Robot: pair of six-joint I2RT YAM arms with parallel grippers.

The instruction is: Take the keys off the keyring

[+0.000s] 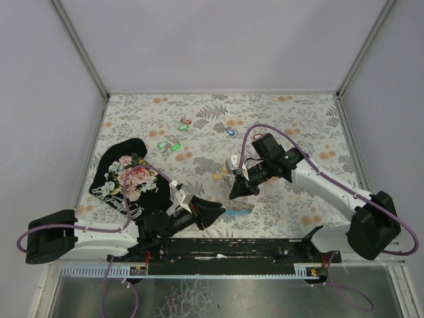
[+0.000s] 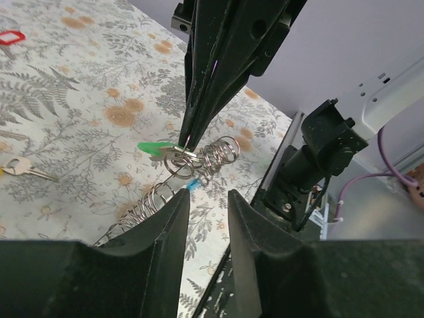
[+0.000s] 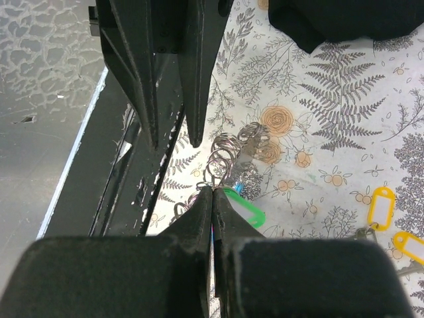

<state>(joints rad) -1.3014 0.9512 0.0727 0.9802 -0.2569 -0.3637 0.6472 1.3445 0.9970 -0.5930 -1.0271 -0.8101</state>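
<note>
Keys [image 3: 242,209]: we see one green tag, hooked to an end loop of the keyring [image 2: 215,154], above the near middle of the tabletop [image 1: 291,112].
Keyring: a coil of metal wire loops with a small blue bit, held up in the air between the two arms, close to the near edge.
Right jaws: pressed together to a narrow point on a wire loop where the tag meets the coil. We judge this pins the ring so the tag can be worked off.
Left jaws: parted with a clear gap, holding nothing, pointed at the coil from the left. We take it they are placed to grip the other end.
Loose tags: red tag [image 1: 185,124], blue tag [image 1: 230,132], yellow tag [image 3: 381,202] and other green tags [image 1: 162,144] lie farther back, well apart from the ring.
Cloth: the black floral cloth [image 1: 116,159] lies at the left.
Tabletop: covered in a grey fern-and-flower print.
Room: plain pale walls [image 1: 218,40] stand left, right and far.
</note>
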